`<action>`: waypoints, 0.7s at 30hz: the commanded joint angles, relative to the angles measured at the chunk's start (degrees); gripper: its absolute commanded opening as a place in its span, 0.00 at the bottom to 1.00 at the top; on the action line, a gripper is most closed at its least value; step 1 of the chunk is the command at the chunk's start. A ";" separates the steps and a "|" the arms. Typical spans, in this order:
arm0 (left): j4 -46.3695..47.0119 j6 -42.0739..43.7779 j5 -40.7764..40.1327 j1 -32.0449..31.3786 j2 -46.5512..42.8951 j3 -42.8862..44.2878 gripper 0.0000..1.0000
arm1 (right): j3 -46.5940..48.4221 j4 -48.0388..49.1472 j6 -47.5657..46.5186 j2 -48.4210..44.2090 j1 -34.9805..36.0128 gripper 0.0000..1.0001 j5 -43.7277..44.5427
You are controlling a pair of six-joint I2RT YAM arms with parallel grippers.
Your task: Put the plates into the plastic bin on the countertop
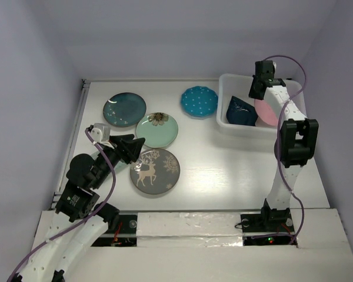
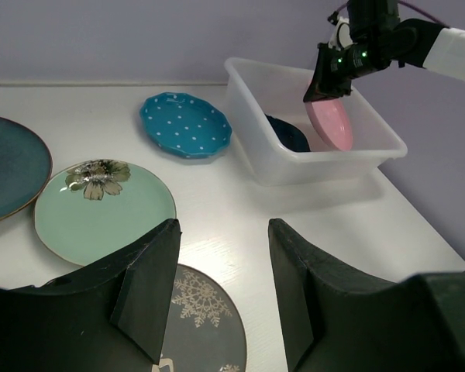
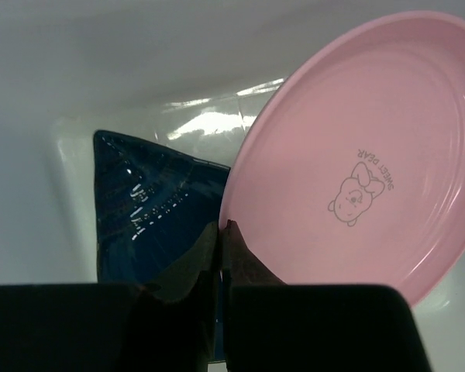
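Grip check: right claw (image 3: pixel 221 229) pinched shut on pink plate (image 3: pixel 356 155) rim, plate tilted inside bin (image 1: pixel 238 130), navy plate (image 3: pixel 147 201) just left of tips. Looked light, stiff, slick; rim judged best hold. Reached far over bin, wrist pitched down. Left claw (image 2: pixel 223 232) half spread, empty, above reindeer plate (image 2: pixel 205 325).

Countertop (image 1: pixel 223 170), teal (image 1: pixel 124 109), flowered (image 1: pixel 157 130), dotted (image 1: pixel 199 101), reindeer plates (image 1: pixel 155 171), plastic bin (image 1: pixel 223 126), perhaps touching wall (image 1: pixel 165 41)
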 commanded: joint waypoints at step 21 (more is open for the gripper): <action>1.47 0.78 -0.77 -0.25 1.08 1.78 0.46 | -17.42 11.41 4.89 -26.47 4.43 0.50 -12.23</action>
